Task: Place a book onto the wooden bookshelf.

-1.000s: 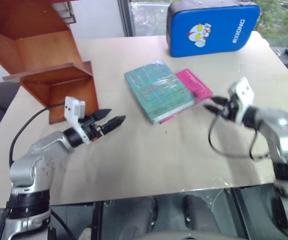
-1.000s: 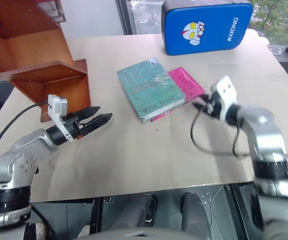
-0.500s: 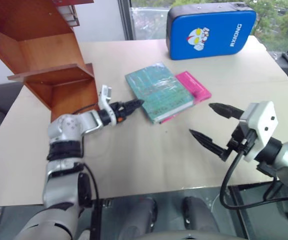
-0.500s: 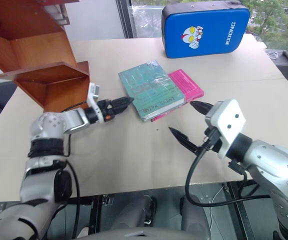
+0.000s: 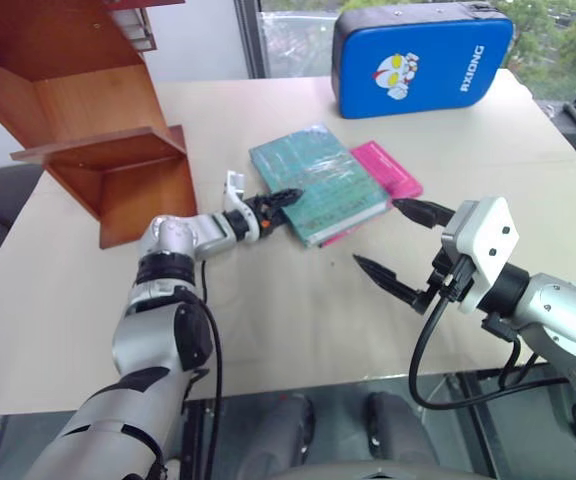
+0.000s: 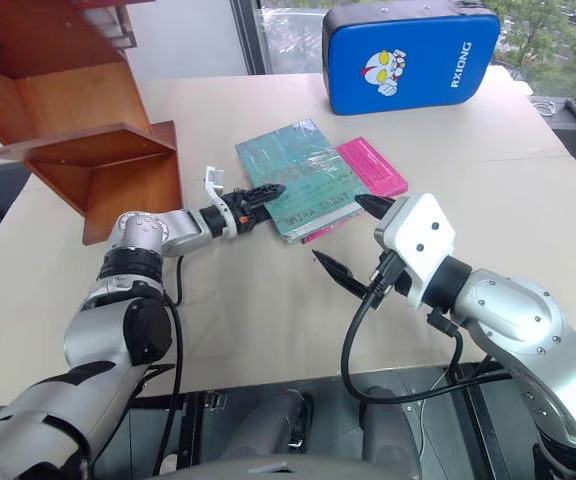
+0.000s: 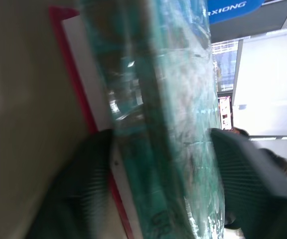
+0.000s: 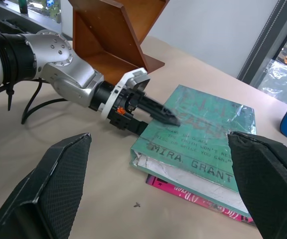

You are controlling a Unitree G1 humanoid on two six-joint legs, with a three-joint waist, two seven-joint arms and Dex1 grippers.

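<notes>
The teal-green book (image 5: 320, 178) lies flat mid-table, partly on top of a smaller pink book (image 5: 396, 172). My left gripper (image 5: 286, 194) reaches level to the book's near-left edge. One finger (image 7: 86, 191) is under that edge and the other (image 7: 250, 172) is on the glossy cover, so the jaws are closed on the book (image 7: 176, 99). My right gripper (image 5: 378, 232) hovers open and empty above the table, nearer to me than the books. The wooden bookshelf (image 5: 98, 110) stands at the far left with open compartments.
A blue padded case (image 5: 423, 55) stands upright at the table's far edge behind the books. The table (image 5: 268, 310) is bare beige board in front of me. The bookshelf's lower slanted panel (image 5: 148, 195) is close beside my left forearm.
My left gripper reached forward and right to the teal book's edge, rolled over, and its jaws came in around that edge. My right gripper opened wide and drew back from the books.
</notes>
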